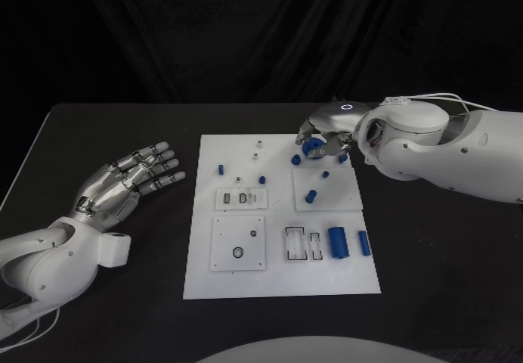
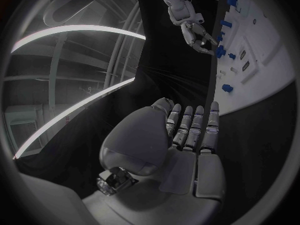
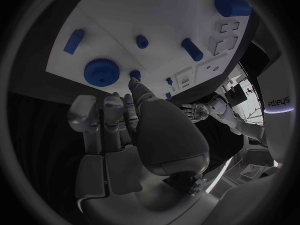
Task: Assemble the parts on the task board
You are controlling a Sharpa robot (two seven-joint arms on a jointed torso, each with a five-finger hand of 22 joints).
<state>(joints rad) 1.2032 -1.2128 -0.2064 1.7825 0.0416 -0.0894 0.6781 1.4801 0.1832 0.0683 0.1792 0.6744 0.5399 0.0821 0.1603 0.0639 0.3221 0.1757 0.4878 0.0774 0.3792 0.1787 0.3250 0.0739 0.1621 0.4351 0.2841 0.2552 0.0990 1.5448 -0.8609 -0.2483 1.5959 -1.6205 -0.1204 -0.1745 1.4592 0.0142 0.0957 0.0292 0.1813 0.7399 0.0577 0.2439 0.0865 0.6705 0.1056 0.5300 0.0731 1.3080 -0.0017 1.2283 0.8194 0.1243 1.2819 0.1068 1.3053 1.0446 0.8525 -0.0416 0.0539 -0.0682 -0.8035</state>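
1. The board [image 1: 281,281] lies in the middle of the tabletop, its long sides running away from the robot. Blue parts are scattered over its far half, and two blue cylinders [image 1: 338,243] lie side by side near its right edge, long axes along the board's length.

2. The right hand [image 1: 323,130] hangs over the board's far right corner, fingers pointing down at the blue gear [image 1: 315,148], a round toothed wheel.

3. In the right wrist view the gear [image 3: 102,72] lies flat on the board just beyond the fingertips [image 3: 134,83], off to one side of them, with a small blue peg [image 3: 135,75] right at the tip of the leading finger. The fingers are loosely curled and apart. Whether any of them touches the gear, I cannot tell; nothing appears to be held.

4. The left hand [image 1: 122,184] hovers off the board, beside its left edge, palm up and fingers spread wide, holding nothing. It is well apart from every part.

5. Judgement: the right hand is much the nearer to the gear, so the pick falls to it. The gear has no long axis, so the grasp depends on the fingers shifting sideways to straddle its rim, clear of the peg.
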